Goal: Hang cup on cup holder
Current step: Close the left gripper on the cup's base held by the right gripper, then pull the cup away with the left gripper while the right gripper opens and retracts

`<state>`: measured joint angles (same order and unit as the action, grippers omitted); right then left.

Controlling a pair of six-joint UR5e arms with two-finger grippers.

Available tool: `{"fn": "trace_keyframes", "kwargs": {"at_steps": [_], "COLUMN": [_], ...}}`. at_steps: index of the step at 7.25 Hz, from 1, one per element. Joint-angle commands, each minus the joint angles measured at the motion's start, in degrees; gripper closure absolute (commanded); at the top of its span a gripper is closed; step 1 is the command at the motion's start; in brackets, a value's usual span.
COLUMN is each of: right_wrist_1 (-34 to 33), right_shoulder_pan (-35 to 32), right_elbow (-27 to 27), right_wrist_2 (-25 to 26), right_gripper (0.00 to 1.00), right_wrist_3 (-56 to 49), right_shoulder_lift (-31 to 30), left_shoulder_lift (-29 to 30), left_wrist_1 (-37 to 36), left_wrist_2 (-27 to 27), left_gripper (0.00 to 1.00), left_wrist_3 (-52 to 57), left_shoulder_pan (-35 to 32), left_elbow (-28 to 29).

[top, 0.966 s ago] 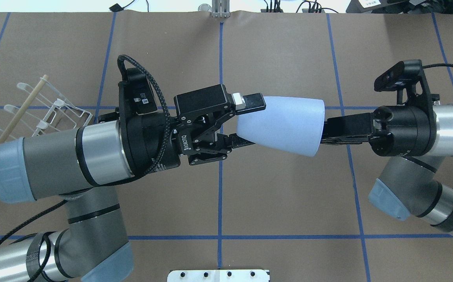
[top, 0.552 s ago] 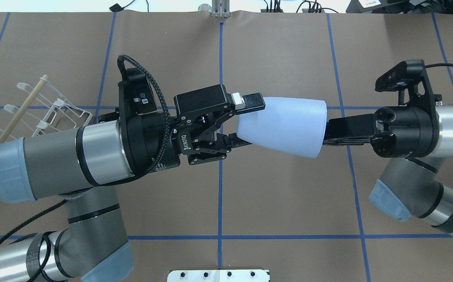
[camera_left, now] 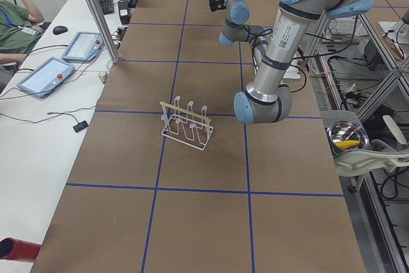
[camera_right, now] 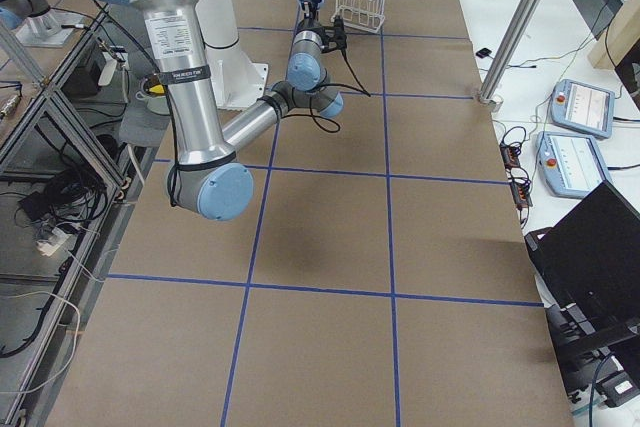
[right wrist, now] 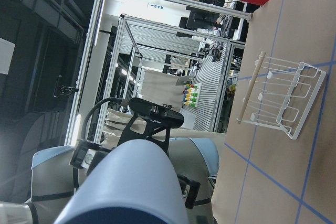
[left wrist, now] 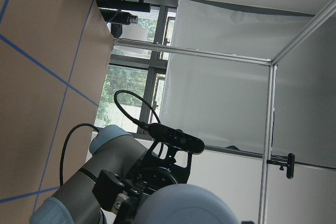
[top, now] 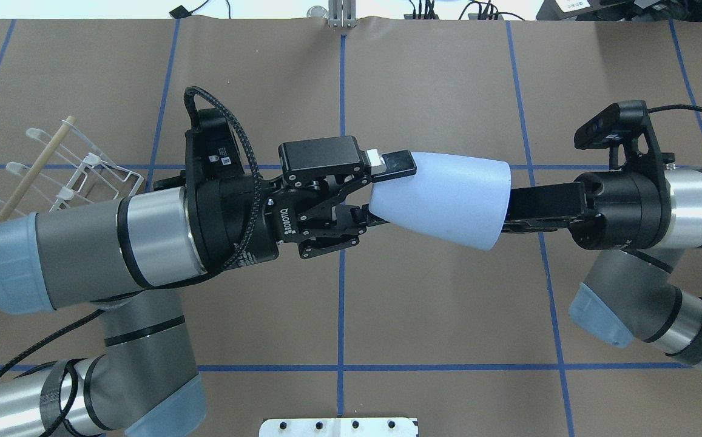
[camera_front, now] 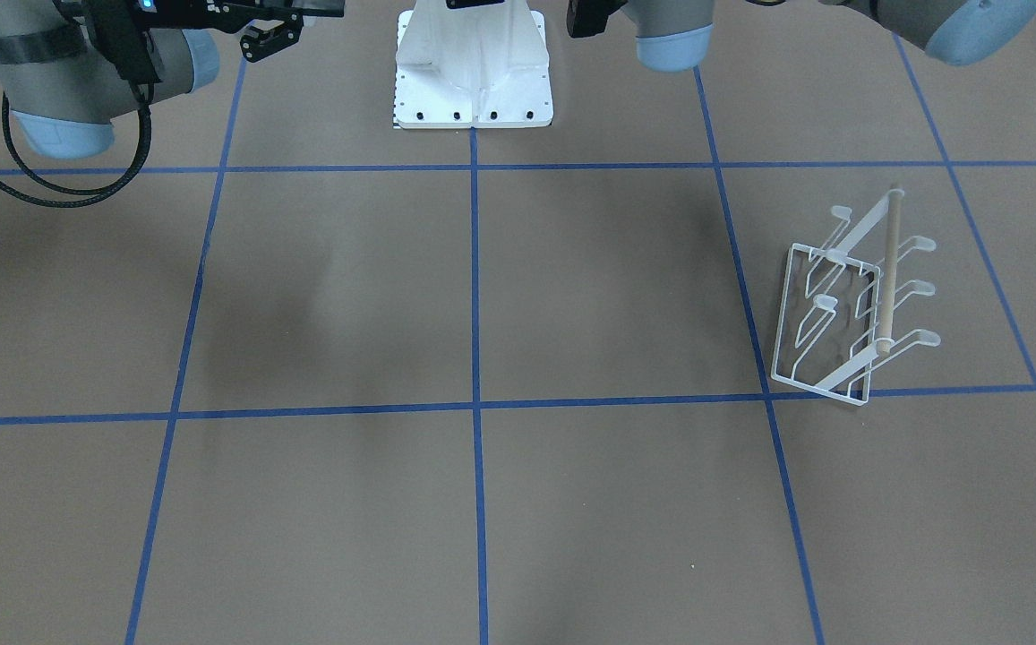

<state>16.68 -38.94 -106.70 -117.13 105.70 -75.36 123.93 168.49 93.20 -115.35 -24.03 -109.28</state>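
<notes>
Horizontal left gripper clamped on cup narrow base — right gripper opposite, at rim; its grip hidden, cannot tell.

The right gripper's fingertips are hidden behind the cup, so its grip cannot be told. The left arm covers the holder's near side.

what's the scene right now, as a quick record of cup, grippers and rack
cup: in the air, lying sideways between the two grippers
left gripper: fingers appear closed on cup's narrow base
right gripper: opening at cup's rim
cup holder: standing on the table, prongs bare
stage: hand-over, nothing hung yet
</notes>
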Motion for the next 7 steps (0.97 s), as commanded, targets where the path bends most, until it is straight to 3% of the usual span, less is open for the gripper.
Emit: {"fn": "trace_keyframes", "kwargs": {"at_steps": [1,6,7], "right_wrist_1": [0.11,-1.65,-2.86], "right_shoulder_pan": [0.36,-11.13,-16.38], "right_elbow": [-0.43,6.32,8.59], "right_wrist_2": [-0.03,-0.81,-3.78], "right_gripper": [0.0,0.0,0.0], "right_wrist_3": [3.34,2.49,1.53], "right_shoulder_lift": [0.12,-3.37,-3.74], "left_shoulder_lift": [-0.1,-2.63,-3.6], "left_wrist_1": [0.0,-0.53,-1.48], "left_wrist_2": [0.14,2.95,4.78], "left_gripper": [1.0,1.0,1.0], "left_wrist_3": [-0.4,-1.1,-0.93], "left_shoulder_pan": [-0.06,-9.09,-11.98], "left_elbow": [-0.06,0.12,0.12]}}
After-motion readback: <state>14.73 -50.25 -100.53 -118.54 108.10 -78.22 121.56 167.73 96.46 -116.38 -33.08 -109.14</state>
